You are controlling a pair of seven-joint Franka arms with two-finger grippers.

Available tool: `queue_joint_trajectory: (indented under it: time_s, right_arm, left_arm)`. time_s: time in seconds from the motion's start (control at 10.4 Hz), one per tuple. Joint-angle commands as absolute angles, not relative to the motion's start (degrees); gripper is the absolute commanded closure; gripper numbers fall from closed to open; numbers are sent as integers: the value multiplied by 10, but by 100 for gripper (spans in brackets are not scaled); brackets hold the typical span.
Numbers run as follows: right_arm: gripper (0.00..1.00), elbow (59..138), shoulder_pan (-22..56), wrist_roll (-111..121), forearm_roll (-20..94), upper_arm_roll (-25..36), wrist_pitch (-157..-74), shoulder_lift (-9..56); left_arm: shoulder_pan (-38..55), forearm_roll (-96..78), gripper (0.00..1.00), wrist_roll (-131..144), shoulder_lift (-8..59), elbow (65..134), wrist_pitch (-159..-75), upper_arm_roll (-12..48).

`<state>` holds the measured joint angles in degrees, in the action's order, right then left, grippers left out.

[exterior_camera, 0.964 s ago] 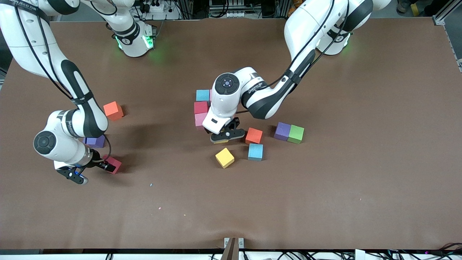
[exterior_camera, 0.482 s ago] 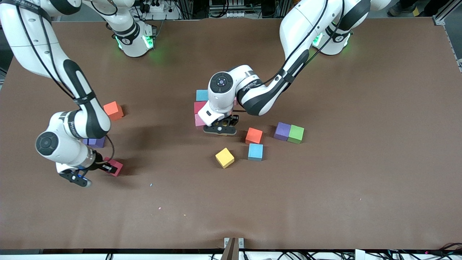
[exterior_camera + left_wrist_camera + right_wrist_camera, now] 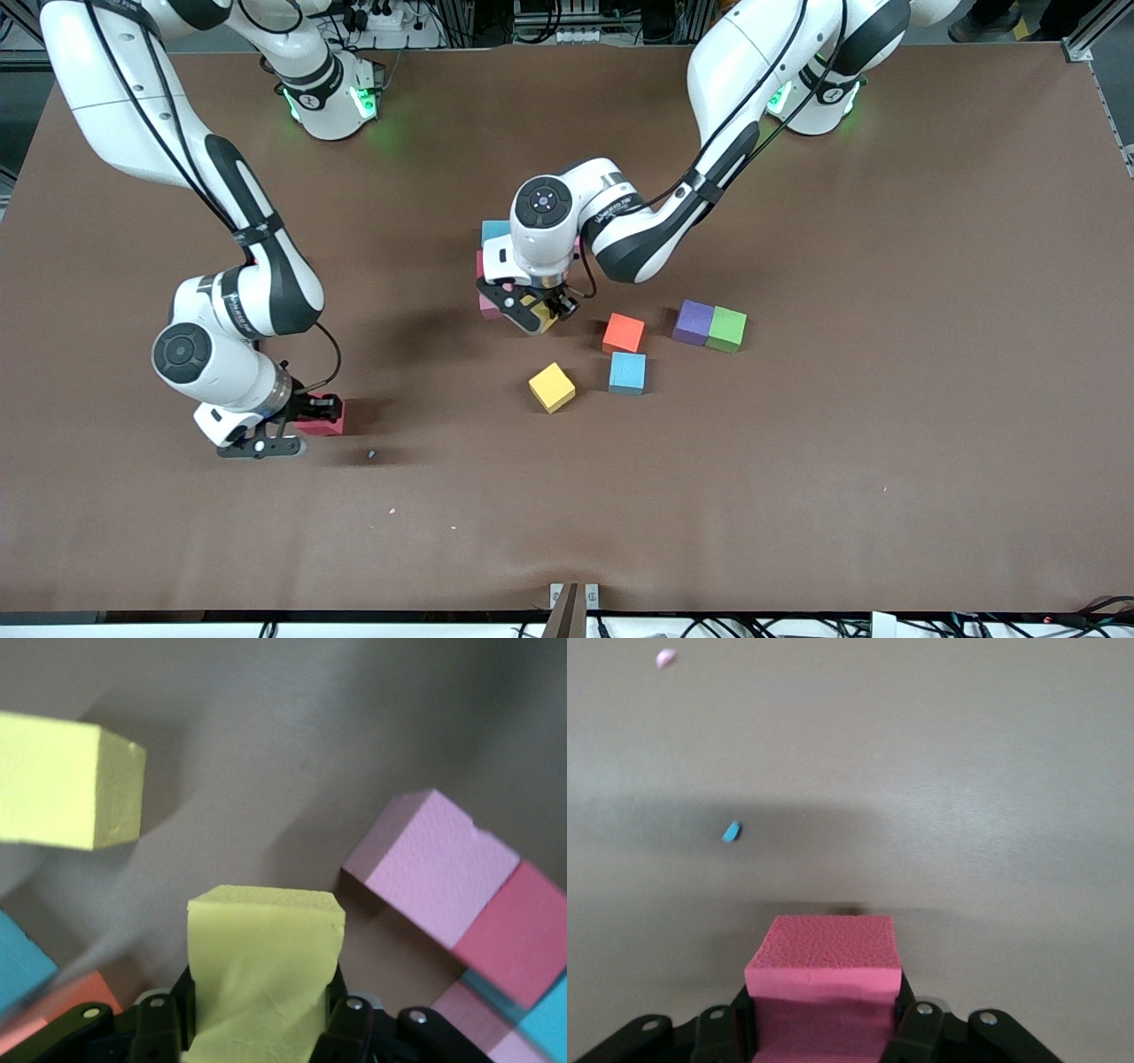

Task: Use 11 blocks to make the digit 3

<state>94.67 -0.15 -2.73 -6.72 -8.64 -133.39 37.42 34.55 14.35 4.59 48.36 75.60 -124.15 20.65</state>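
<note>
I see my right gripper (image 3: 306, 424) has just clamped a pink foam cube (image 3: 824, 979) and lifted it, while my left gripper (image 3: 530, 312), closed on a yellow foam cube (image 3: 264, 970), now carries it beside the started stack of cubes (image 3: 493, 266), so both feed the digit.

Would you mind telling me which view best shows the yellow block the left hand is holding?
The left wrist view: the held yellow block fills its foreground. The front view shows only a sliver under the left hand; the right wrist view misses it.
</note>
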Motion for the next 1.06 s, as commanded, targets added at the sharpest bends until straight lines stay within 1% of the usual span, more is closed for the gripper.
queue_joint_trajectory:
  time_s: [0.0,0.19,0.29,0.48,0.87,0.96]
  right_arm:
    - [79,939,12,27,-68,-86,-1318,372]
    - [79,939,14,35,-69,-86,-1318,371]
    - [79,935,17,34,-69,-86,-1319,372]
    - [79,933,18,34,-69,-86,-1319,373]
    - [78,938,20,35,-72,-85,-1312,374]
    - [78,938,21,34,-72,-85,-1312,374]
  left_arm:
    - [322,125,96,-137,475,767,-1234,214]
    - [329,106,97,-270,485,766,-1235,214]
    - [330,105,97,-283,487,766,-1235,214]
    - [362,103,97,-270,490,766,-1235,213]
    - [360,105,97,-256,514,763,-1245,209]
    - [363,105,97,-253,520,763,-1261,208]
